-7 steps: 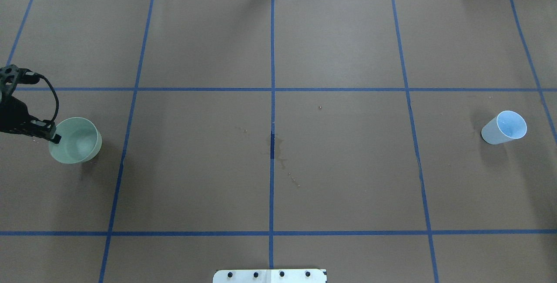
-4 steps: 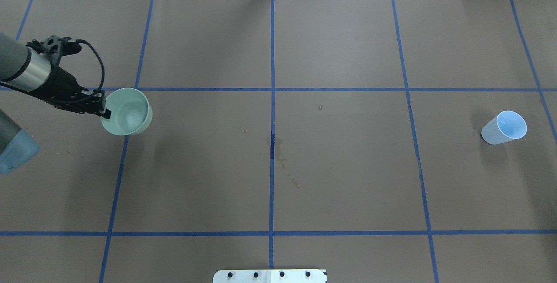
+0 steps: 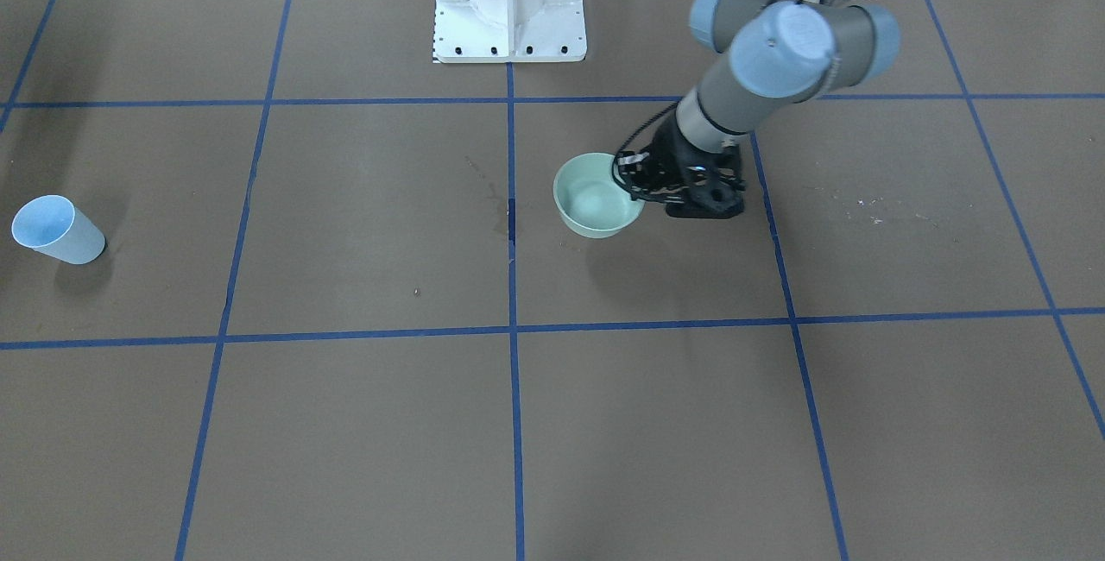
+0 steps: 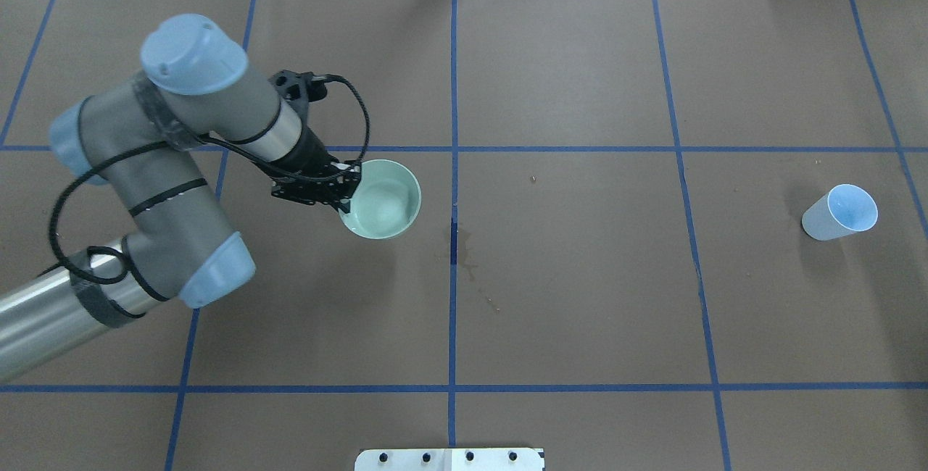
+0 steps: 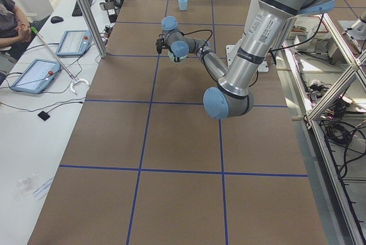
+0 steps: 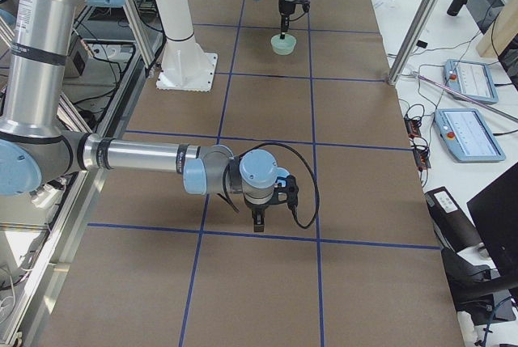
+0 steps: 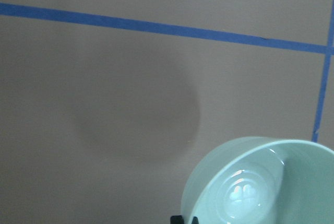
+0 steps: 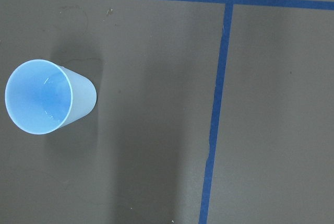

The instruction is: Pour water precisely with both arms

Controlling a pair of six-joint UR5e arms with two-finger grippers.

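My left gripper (image 4: 346, 199) is shut on the near rim of a pale green bowl (image 4: 383, 199) and holds it above the table, just left of the centre tape line. The bowl also shows in the front view (image 3: 596, 205), with the left gripper (image 3: 634, 181) at its rim. In the left wrist view white glints lie at the bowl's bottom (image 7: 241, 192); I cannot tell if this is the water. A light blue cup (image 4: 841, 211) stands upright at the far right. My right gripper (image 6: 259, 219) shows only in the right side view; I cannot tell its state. The right wrist view looks down on the cup (image 8: 47, 97).
The brown table cover carries a blue tape grid (image 4: 454, 148). A dried stain (image 4: 470, 259) lies by the centre line. The white pedestal base (image 3: 509, 4) stands at the robot's side. Tablets (image 5: 34, 75) and a seated person (image 5: 14, 19) are beside the table.
My left arm has swung from the table's left edge towards the centre, carrying the green bowl with it. The blue cup has not moved.
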